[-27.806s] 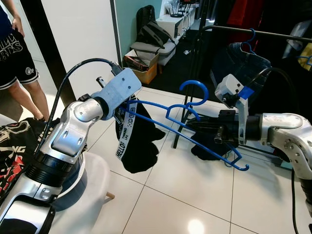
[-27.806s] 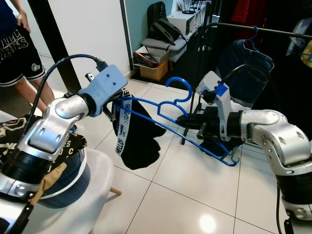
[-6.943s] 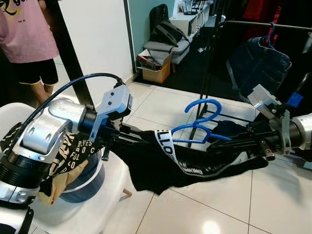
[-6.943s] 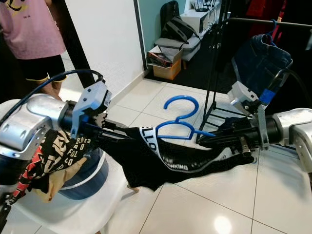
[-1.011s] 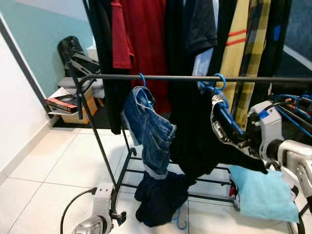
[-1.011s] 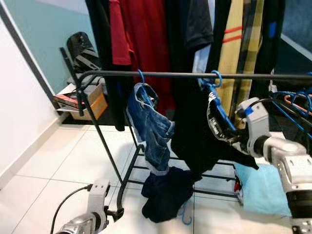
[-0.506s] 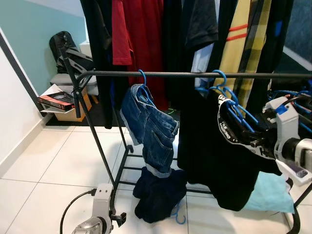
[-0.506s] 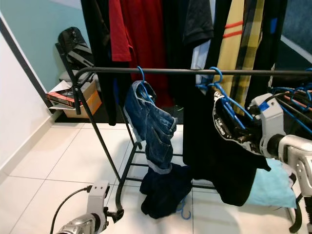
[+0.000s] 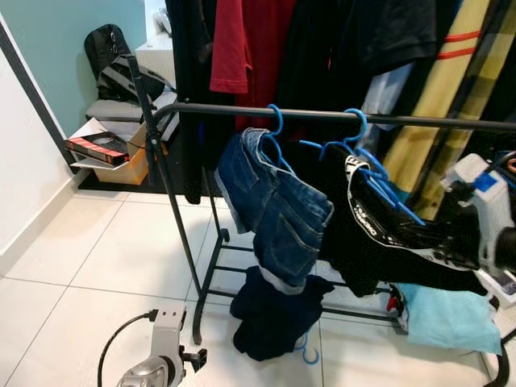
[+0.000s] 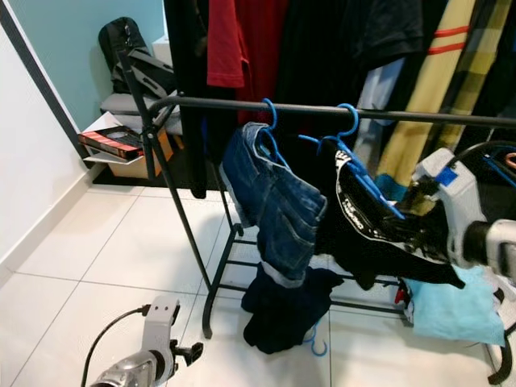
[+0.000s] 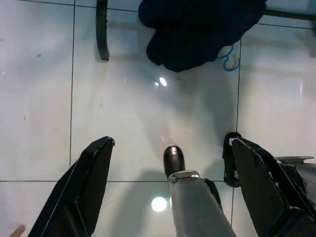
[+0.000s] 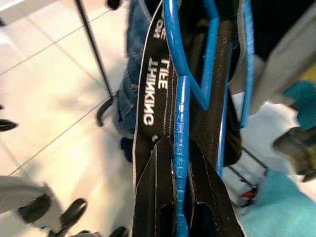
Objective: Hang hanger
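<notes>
Silver and low at the near edge of the head views, the robot's left arm hangs idle, its left gripper (image 11: 168, 148) pointing at the pale tiled floor (image 9: 72, 290) with the black fingers (image 11: 84, 182) spread wide apart and holding nothing. To the right, the right gripper (image 12: 178, 210) is clamped on the lower bar of the blue hanger (image 9: 379, 181), its two fingers pressed against either side of the plastic in the wrist view. A black garment (image 9: 387, 250) with a white lettered band drapes over that hanger, whose hook (image 9: 355, 121) is still below the black rail (image 9: 242, 111) of the clothes rack (image 9: 173, 210). Just beside it, on that rail, a second blue hanger (image 9: 276, 121) carries folded denim shorts (image 9: 278, 201). Under the rack, a dark garment (image 9: 274, 310) lies heaped on the floor, and a light blue cloth (image 9: 447, 318) lies by the robot's right arm. Behind the rail hang red, black and yellow striped clothes (image 9: 266, 48). Farther back on the left, a cardboard box (image 9: 113, 157) and a black bag (image 9: 109, 56) stand against the teal wall (image 9: 48, 48).
</notes>
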Robot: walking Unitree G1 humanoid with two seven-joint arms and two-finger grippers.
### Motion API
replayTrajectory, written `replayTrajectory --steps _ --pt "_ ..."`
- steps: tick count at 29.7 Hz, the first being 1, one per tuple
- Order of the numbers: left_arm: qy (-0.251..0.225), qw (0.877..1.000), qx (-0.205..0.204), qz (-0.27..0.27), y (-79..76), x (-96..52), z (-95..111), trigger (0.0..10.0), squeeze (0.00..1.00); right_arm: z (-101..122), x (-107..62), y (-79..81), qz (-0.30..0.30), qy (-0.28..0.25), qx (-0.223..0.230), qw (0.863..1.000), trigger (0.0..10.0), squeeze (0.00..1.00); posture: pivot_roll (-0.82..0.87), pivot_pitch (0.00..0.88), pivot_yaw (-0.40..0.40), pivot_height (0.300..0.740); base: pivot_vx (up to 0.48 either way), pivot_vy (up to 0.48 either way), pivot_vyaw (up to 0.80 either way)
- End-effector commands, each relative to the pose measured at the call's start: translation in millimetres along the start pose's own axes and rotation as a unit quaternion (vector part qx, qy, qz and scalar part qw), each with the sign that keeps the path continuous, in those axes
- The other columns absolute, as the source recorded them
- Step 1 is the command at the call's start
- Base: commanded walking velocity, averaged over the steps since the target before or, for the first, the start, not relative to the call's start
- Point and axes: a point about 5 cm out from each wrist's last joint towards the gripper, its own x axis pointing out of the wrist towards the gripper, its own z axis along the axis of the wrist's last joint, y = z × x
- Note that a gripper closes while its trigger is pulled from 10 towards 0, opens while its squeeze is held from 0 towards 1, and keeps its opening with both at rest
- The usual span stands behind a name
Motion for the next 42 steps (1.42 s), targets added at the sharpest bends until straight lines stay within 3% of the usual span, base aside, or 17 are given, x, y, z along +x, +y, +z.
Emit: replayTrajectory --steps 1,5,7,9,10,12,13,14,16,17,18,19,23,27,32,36,42 --pt "0.01 1.0 0.003 -0.001 2.4 -1.2 -3.9 10.0 0.0 -0.8 -5.7 -4.0 -0.022 0.021 -0.019 0.999 10.0 0.0 -0.21 0.0 0.071 0.74 0.0 0.0 0.0" --pt "0.012 1.0 0.002 -0.006 1.6 -1.1 -4.4 10.0 0.0 -30.9 -10.3 -8.4 -0.058 0.136 -0.022 0.989 10.0 0.0 -0.21 0.0 0.072 0.74 0.0 0.0 0.0" --pt "0.012 1.0 0.002 -0.007 1.3 -1.0 -4.3 10.0 0.0 -35.3 -11.9 -8.2 -0.063 0.154 -0.023 0.986 10.0 0.0 -0.2 0.0 0.071 0.74 0.0 0.0 0.0" --pt "0.012 1.0 0.002 -0.008 1.1 -1.0 -4.1 10.0 0.0 -27.7 -11.1 -10.5 -0.074 0.121 -0.015 0.99 10.0 0.0 -0.2 0.0 0.071 0.74 0.0 0.0 0.0" --pt "0.012 1.0 0.003 -0.009 1.0 -0.9 -4.0 10.0 0.0 -9.8 -10.8 -14.1 -0.08 0.045 -0.01 0.996 10.0 0.0 -0.2 0.0 0.074 0.74 0.0 0.0 0.0" --pt "0.011 1.0 0.003 -0.009 1.0 -0.9 -3.8 10.0 0.0 24.4 -20.1 -26.5 -0.106 -0.111 0.023 0.988 10.0 0.0 -0.2 0.0 0.074 0.74 0.0 0.0 0.0" --pt "0.011 1.0 0.003 -0.009 1.0 -0.9 -3.8 10.0 0.0 24.4 -20.1 -26.5 -0.106 -0.111 0.023 0.988 10.0 0.0 -0.2 0.0 0.074 0.74 0.0 0.0 0.0" --pt "0.011 1.0 0.002 -0.008 1.1 -0.9 -3.8 10.0 0.0 31.6 -24.5 -27.5 -0.102 -0.148 0.024 0.983 10.0 0.0 -0.2 0.0 0.074 0.74 0.0 0.0 0.0" --pt "0.011 1.0 0.002 -0.008 1.3 -0.9 -3.6 10.0 0.0 29.1 -26.6 -28.8 -0.095 -0.149 0.045 0.983 10.0 0.0 -0.21 0.0 0.074 0.74 0.0 0.0 0.0" --pt "0.011 1.0 0.002 -0.007 1.6 -1.0 -3.4 10.0 0.0 -3.9 -22.4 -20.4 -0.068 -0.02 0.029 0.997 10.0 0.0 -0.21 0.0 0.076 0.74 0.0 0.0 0.0" --pt "0.011 1.0 0.002 -0.007 1.6 -1.0 -3.4 10.0 0.0 -3.9 -22.4 -20.4 -0.068 -0.02 0.029 0.997 10.0 0.0 -0.21 0.0 0.076 0.74 0.0 0.0 0.0" --pt "0.011 1.0 0.002 -0.007 1.6 -0.9 -3.1 10.0 0.0 -15.2 -21.9 -15.7 -0.055 0.021 0.021 0.998 10.0 0.0 -0.2 0.0 0.073 0.74 0.0 0.0 0.0" --pt "0.011 1.0 0.001 -0.007 2.0 -1.0 -3.1 10.0 0.0 -15.7 -23.6 -2.6 -0.005 0.01 0.056 0.998 10.0 0.0 -0.21 0.0 0.081 0.74 0.0 0.0 0.0" --pt "0.014 1.0 0.003 -0.009 2.4 -1.2 -3.5 10.0 0.0 -51.9 -31.3 7.3 0.012 0.159 0.023 0.987 10.0 0.0 -0.21 0.0 0.084 0.74 0.0 0.0 0.0" --pt "0.014 1.0 0.002 -0.008 2.8 -1.3 -3.7 10.0 0.0 -47.0 -31.6 7.6 0.013 0.111 0.048 0.993 10.0 0.0 -0.21 0.0 0.085 0.74 0.0 0.0 0.0" --pt "0.015 1.0 0.004 -0.01 2.4 -1.4 -4.2 10.0 0.0 -13.1 -32.7 9.6 0.037 -0.016 0.024 0.999 10.0 0.0 -0.21 0.0 0.089 0.74 0.0 0.0 0.0" --pt "0.015 1.0 0.005 -0.008 3.0 -1.5 -4.1 10.0 0.0 -9.6 -27.5 13.9 0.044 -0.037 0.018 0.998 10.0 0.0 -0.22 0.0 0.09 0.74 0.0 0.0 0.0"
